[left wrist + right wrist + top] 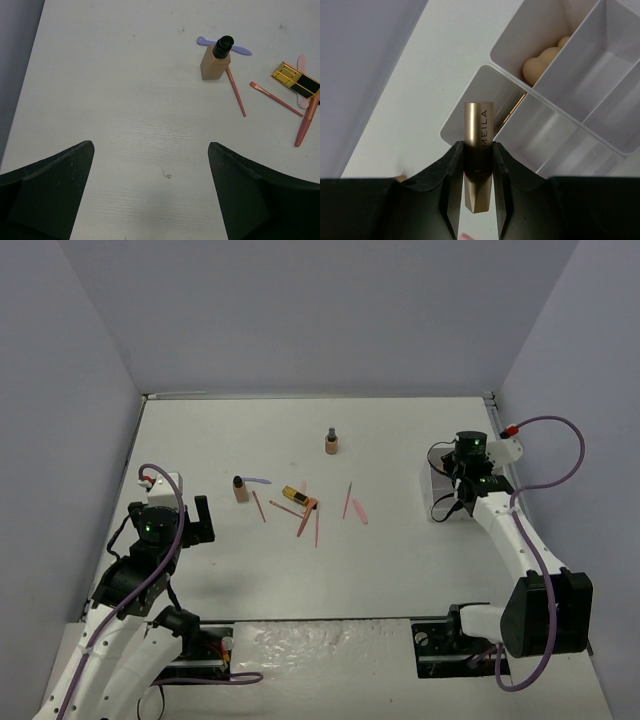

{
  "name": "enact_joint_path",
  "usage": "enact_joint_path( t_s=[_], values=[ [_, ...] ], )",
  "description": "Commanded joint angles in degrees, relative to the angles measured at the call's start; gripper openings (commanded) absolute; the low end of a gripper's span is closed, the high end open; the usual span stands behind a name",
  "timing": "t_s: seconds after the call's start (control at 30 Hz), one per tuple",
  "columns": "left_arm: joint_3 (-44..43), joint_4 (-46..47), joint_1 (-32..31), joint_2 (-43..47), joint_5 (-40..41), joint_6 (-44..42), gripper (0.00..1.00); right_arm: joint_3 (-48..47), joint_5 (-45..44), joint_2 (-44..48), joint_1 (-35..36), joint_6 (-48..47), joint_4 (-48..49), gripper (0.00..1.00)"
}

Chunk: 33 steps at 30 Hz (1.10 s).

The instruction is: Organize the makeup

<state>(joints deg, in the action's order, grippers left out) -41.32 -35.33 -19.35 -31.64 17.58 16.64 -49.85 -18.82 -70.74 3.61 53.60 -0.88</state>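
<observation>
White desk (400, 570); the makeup strewn across its middle. White tray (610, 65) of open compartments at the desk's right side, under the right pincer (478, 155); that pincer clamped on a gold lipstick tube (478, 125) lettered MEILA, the tube's end over the tray's corner compartment, clear of the desk. Left pincer (150, 150) spread wide, nothing between its fingers, hovering over bare desk at the left. Tan bottle (216, 62) with dark cap upright, nearest that pincer; second tan bottle (331, 443) upright farther back, well apart. Gold-black lipstick tube (296, 81) lying flat among pink sticks (236, 92); more sticks scattered to its right. Lilac stick (240, 49) lying just behind the first bottle. Peach sponges (542, 65) in the compartment beside the corner one; something thin, possibly a stick, lies in the corner compartment.
</observation>
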Motion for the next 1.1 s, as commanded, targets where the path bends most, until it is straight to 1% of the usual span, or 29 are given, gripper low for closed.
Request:
enact_joint_path(
  t_s=[0.0,0.1,0.17,0.4,0.83,0.93,1.07],
  values=[
    [-1.57,3.52,0.69,-0.48,-0.01,0.36,0.97,-3.3,-3.75,-2.71,-0.81,6.31,2.21,0.0],
    [-1.58,3.52,0.64,-0.44,0.08,0.33,0.97,-4.79,-3.43,-5.2,-1.14,7.23,2.65,0.01],
    [-1.73,3.44,0.65,-0.44,0.08,0.41,0.97,-5.48,-3.58,-5.67,-1.15,7.54,2.88,0.04],
    [-1.66,3.34,0.63,-0.27,0.41,0.49,0.97,-6.47,-2.94,-8.25,-1.67,9.03,3.27,0.1],
    [-1.66,3.34,0.63,-0.21,0.52,0.53,0.97,-5.17,-1.91,-9.19,-2.16,11.47,4.18,0.38],
    [-1.66,3.34,0.63,-0.18,0.5,0.52,0.97,-5.33,-1.37,-9.08,-2.18,11.01,4.19,0.45],
    [-1.66,3.34,0.63,-0.18,0.43,0.54,0.97,-6.4,0.88,-8.53,-2.1,8.19,4.5,0.52]
  ],
)
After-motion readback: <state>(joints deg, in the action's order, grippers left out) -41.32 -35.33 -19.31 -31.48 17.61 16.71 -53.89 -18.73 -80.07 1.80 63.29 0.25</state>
